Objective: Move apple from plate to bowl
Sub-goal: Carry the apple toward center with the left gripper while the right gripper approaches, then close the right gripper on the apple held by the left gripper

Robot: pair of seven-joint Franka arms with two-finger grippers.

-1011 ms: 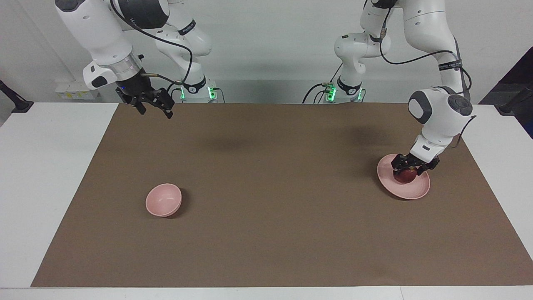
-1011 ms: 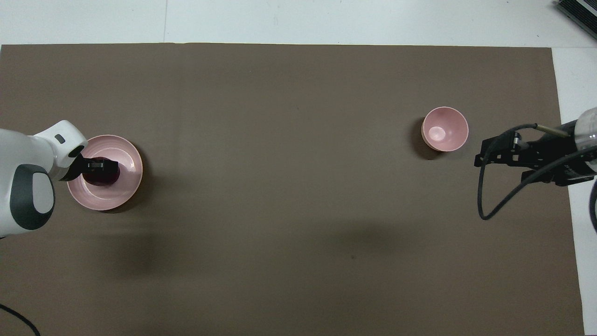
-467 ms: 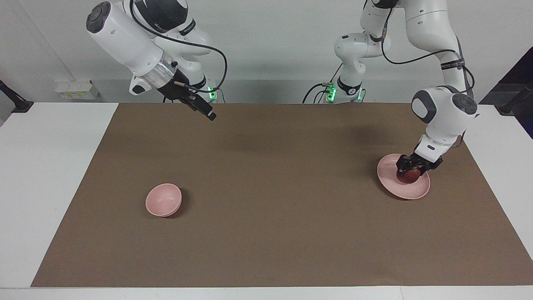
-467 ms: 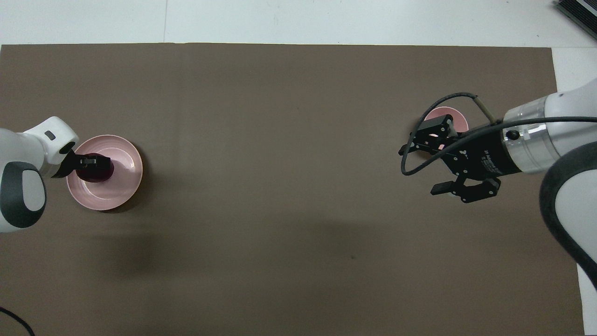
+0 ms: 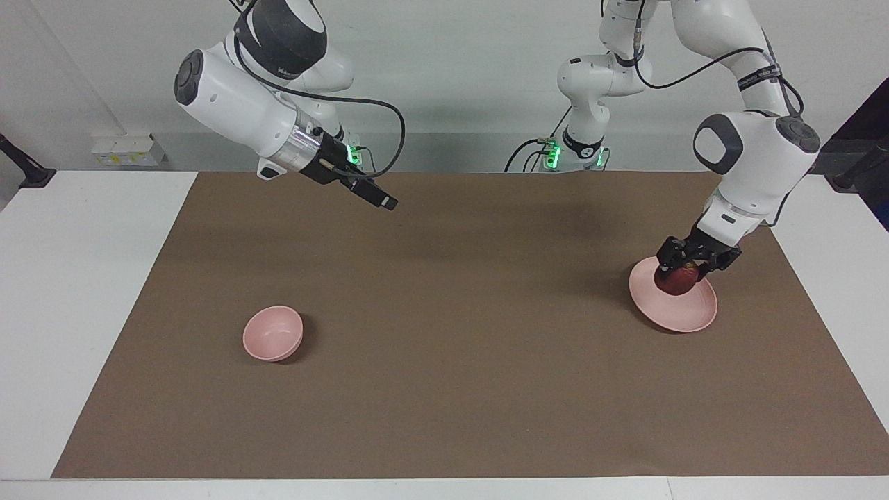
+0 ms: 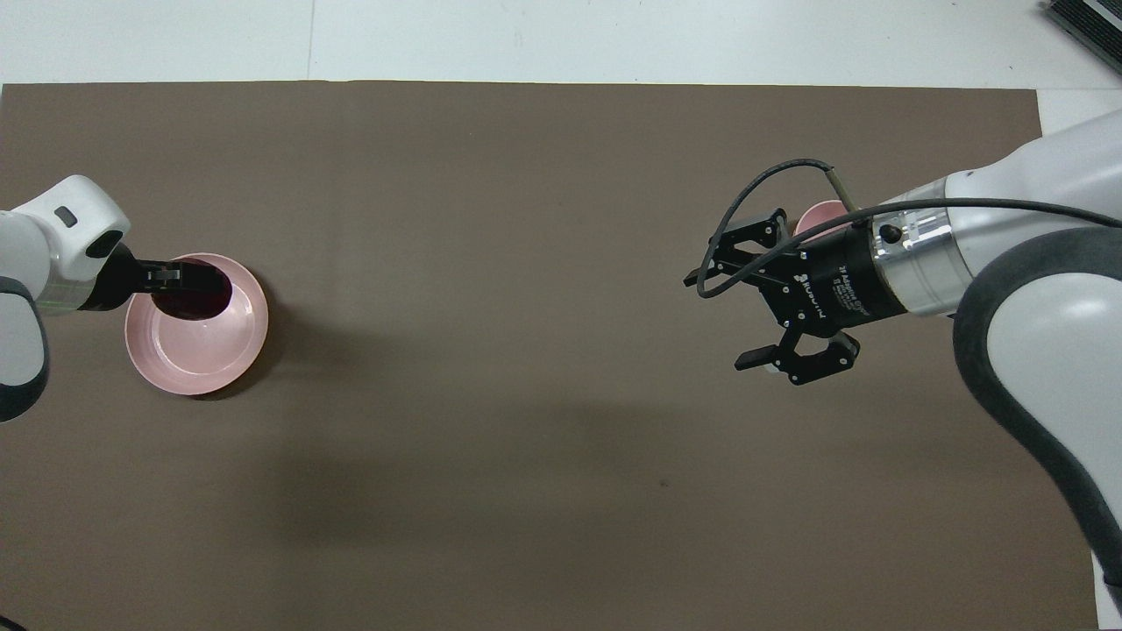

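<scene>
a white wall stands at the back, and the white table (image 5: 83, 292) carries a wide brown mat (image 5: 451, 333). in the facing view the left claw (image 5: 684, 267) is closed around the apple (image 5: 675, 281), a small round dark red fruit with a little yellowish spot near the top between the fingers. the apple hangs just over the pale pink plate (image 5: 684, 312), above the part of it nearer to the robots, and it looks lifted clear of the plate. the apple is round, so no long axis can be read, and its stem side is hidden by the fingers. the small deep pink bowl (image 5: 273, 333) sits toward the right arm's end of the table, well apart from the plate. the right claw (image 5: 384, 201) is up in the air over the mat and holds nothing.

in the overhead view the left claw (image 6: 188, 280) covers most of the apple (image 6: 188, 302), which shows only as a dark red shape over the plate (image 6: 206, 359). the right claw (image 6: 749, 315) has its fingers spread wide, empty, and hides most of the bowl (image 6: 820, 215).
</scene>
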